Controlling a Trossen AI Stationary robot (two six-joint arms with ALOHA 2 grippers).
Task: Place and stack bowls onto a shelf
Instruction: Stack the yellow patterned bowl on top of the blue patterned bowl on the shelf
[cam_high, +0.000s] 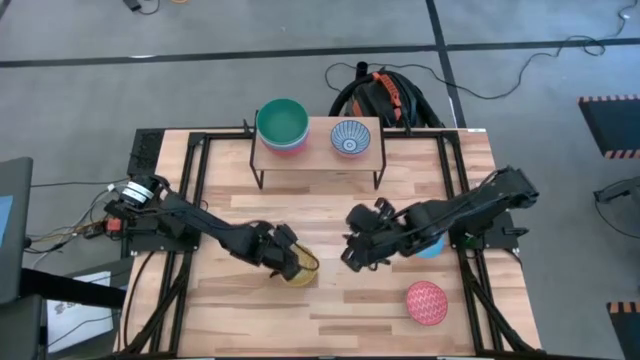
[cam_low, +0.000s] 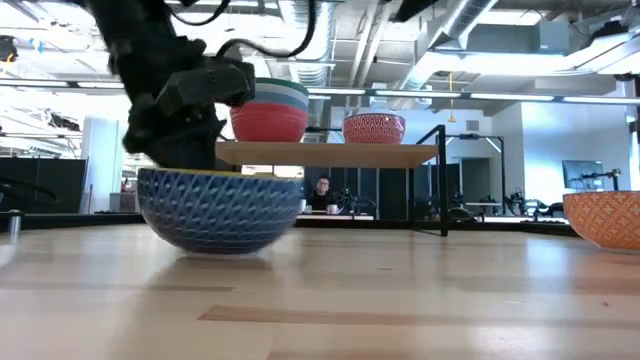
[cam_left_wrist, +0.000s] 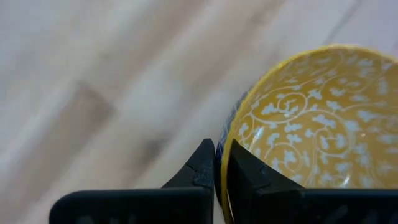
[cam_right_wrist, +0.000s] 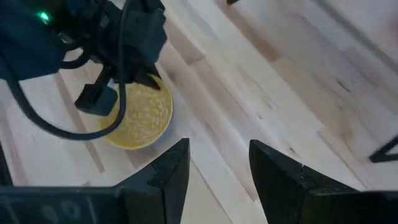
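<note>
From above, the left pincer (cam_high: 283, 259) is clamped on the rim of the yellow bowl (cam_high: 300, 268), which is held just off the counter (cam_high: 340, 310). A rim pinch suits a bowl too wide to span. The left arm reaches in low from the counter's left edge, stretched toward the middle. The right pincer (cam_high: 357, 252) hangs near it, fingers apart and empty, its arm folded back toward the right side. Behind that arm a light blue bowl (cam_high: 432, 247) peeks out, and a pink bowl (cam_high: 427, 303) lies farther off. The shelf (cam_high: 318, 150) stands well beyond both pincers, carrying a green-topped stack (cam_high: 282, 124) and a patterned bowl (cam_high: 350, 137).

At counter height, the bowl under the left pincer (cam_low: 195, 150) shows a blue outside and hangs slightly off the wood; the arm drops onto it from above.

The left wrist view shows one finger (cam_left_wrist: 202, 171) outside the rim and the other inside, against the yellow patterned lining.

The right wrist view looks past its own spread fingers (cam_right_wrist: 171, 171) at the yellow bowl (cam_right_wrist: 140, 118) and the left pincer (cam_right_wrist: 106, 102) gripping it. I judge the next step to be lifting it to the shelf.
</note>
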